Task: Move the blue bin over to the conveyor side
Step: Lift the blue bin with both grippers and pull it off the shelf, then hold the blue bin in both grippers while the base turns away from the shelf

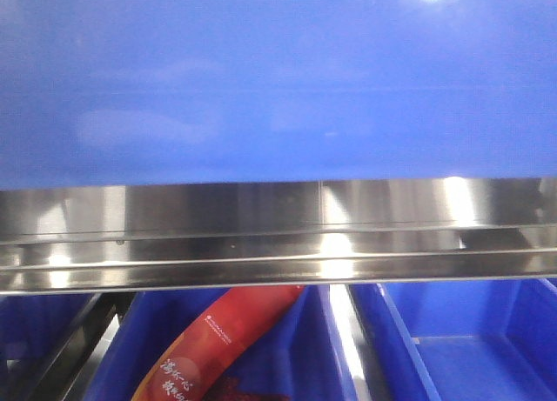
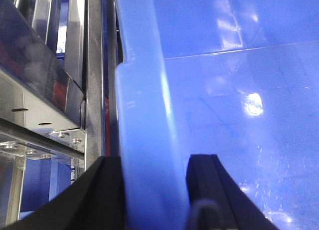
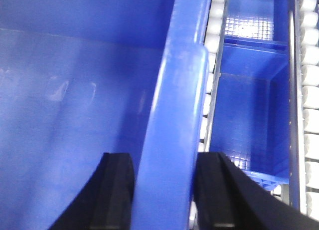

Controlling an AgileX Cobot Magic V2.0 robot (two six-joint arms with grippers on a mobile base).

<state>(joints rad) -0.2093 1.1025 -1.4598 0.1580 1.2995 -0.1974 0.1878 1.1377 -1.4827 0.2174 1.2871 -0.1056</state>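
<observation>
The blue bin point(image 1: 278, 79) fills the upper half of the front view as a glossy blue wall. In the left wrist view its thick rim point(image 2: 142, 115) runs up the middle, with the bin's inside point(image 2: 239, 90) to the right. My left gripper point(image 2: 155, 190) is shut on that rim, one black finger point(image 2: 107, 195) outside and the other inside. In the right wrist view the opposite rim point(image 3: 179, 90) stands between the black fingers point(image 3: 117, 190) of my right gripper point(image 3: 164, 195), which is shut on it too.
A stainless steel rail point(image 1: 278, 236) crosses below the bin. Under it sit smaller blue bins point(image 1: 470, 340), one holding a red package point(image 1: 218, 349). White conveyor rollers point(image 3: 311, 90) and a small blue bin point(image 3: 249, 115) lie right of the rim. A metal frame point(image 2: 45, 90) is at the left.
</observation>
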